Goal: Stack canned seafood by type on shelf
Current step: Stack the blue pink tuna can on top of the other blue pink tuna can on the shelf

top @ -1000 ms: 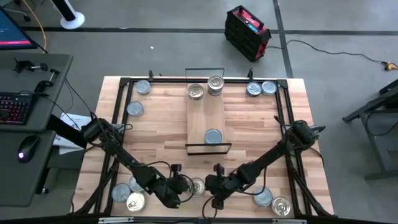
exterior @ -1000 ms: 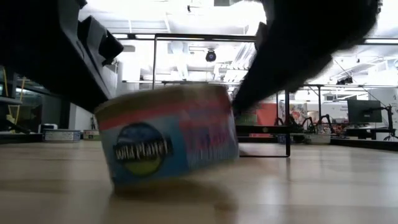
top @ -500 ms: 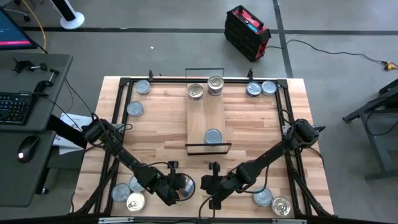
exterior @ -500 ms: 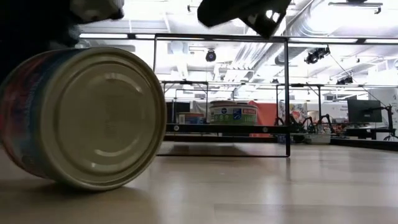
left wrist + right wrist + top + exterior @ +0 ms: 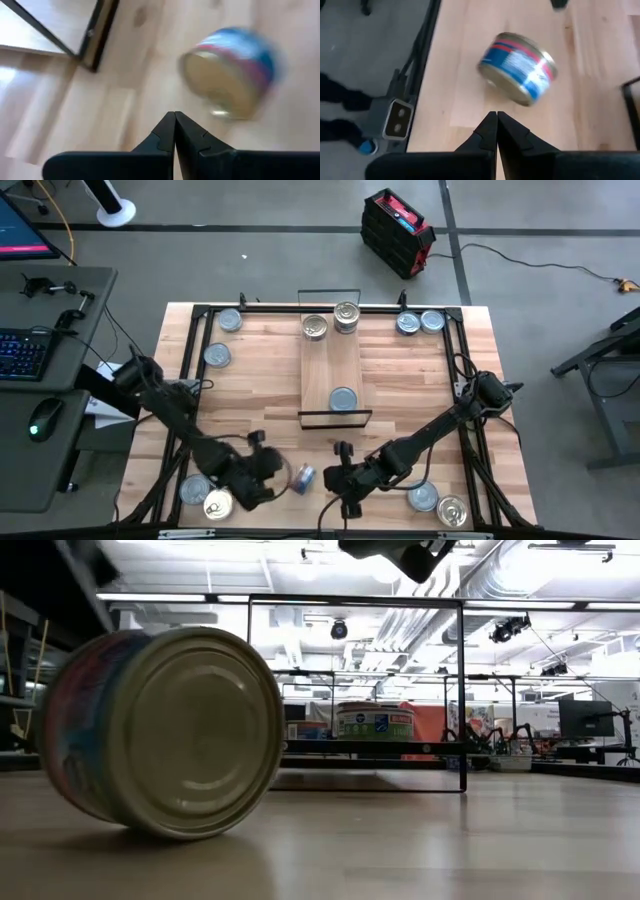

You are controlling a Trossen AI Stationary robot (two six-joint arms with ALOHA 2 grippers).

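The tin between the two grippers is now lying tipped on its edge on the tabletop, its pale bottom facing the low camera, where a second ago it was standing upright with its label showing; the left gripper, fingers pressed together, is pulling back from it toward the table's left side, leaving it free; the right gripper, also closed, is drawing slightly away, so the tin is touching neither.
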